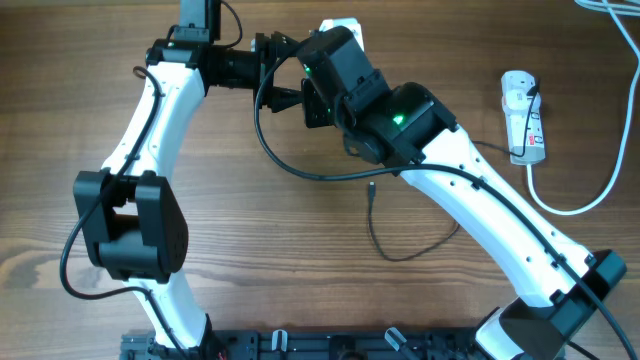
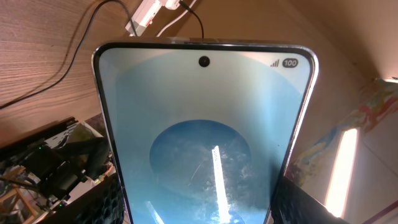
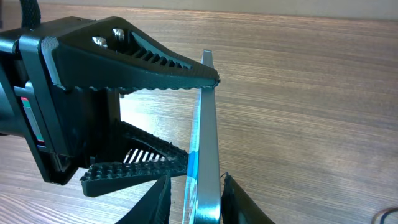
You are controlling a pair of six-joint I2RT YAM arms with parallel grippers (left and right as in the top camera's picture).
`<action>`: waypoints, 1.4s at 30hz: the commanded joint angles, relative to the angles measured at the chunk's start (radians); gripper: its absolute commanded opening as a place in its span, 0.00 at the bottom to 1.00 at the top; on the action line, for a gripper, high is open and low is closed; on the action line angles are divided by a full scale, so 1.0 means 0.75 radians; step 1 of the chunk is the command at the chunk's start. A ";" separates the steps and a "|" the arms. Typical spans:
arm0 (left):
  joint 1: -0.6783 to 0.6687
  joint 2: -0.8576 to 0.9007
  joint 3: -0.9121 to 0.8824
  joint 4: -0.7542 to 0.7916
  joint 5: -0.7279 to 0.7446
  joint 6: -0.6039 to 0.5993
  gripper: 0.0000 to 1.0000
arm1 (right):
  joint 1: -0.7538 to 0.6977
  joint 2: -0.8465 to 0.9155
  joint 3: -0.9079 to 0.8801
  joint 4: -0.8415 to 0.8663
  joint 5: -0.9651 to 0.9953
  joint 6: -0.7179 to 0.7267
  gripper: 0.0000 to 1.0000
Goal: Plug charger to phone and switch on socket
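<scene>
Phone [image 2: 205, 124], held off the table [image 1: 250, 260] at its far side, between the two wrists. In the left wrist view the lit cyan screen faces the camera. Its long axis runs up the frame, with the punch-hole lens end uppermost and the opposite end cut off below. The charging port is not visible in any view. The left gripper [image 3: 200, 122] is clamped on the phone: its ribbed fingers [image 3: 155, 59] press on opposite edges, and the right wrist view shows the phone edge-on between the right gripper's fingers. The right gripper [image 3: 196, 200] holds nothing. Its fingers stand apart, one on each side of the phone's thin edge. Whether they touch the phone cannot be told. The charger [image 1: 386, 254] lies loose on the table, and its connector tip [image 1: 371, 188] is free of both grippers. The tip is well apart from the phone, on the robot's side of it and just beside the right forearm. The right arm is therefore judged the nearer and the only free one, so the coming move probably calls for it to close on the phone and for the left gripper to let it go. The socket [image 1: 522, 115] lies further out to the right, with its thick white cord trailing away. Its switch position cannot be read.
</scene>
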 commanded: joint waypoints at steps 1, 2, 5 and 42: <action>-0.006 -0.040 0.002 0.001 0.072 -0.013 0.64 | 0.008 0.019 0.019 0.018 0.023 -0.020 0.28; -0.006 -0.040 0.002 0.001 0.072 -0.013 0.64 | 0.008 0.020 0.019 0.019 0.023 -0.020 0.28; -0.007 -0.040 0.002 0.001 0.072 -0.013 0.64 | 0.008 0.020 0.019 0.024 0.023 -0.020 0.28; -0.006 -0.040 0.002 0.002 0.085 -0.013 1.00 | 0.006 0.018 0.019 0.072 0.031 0.217 0.04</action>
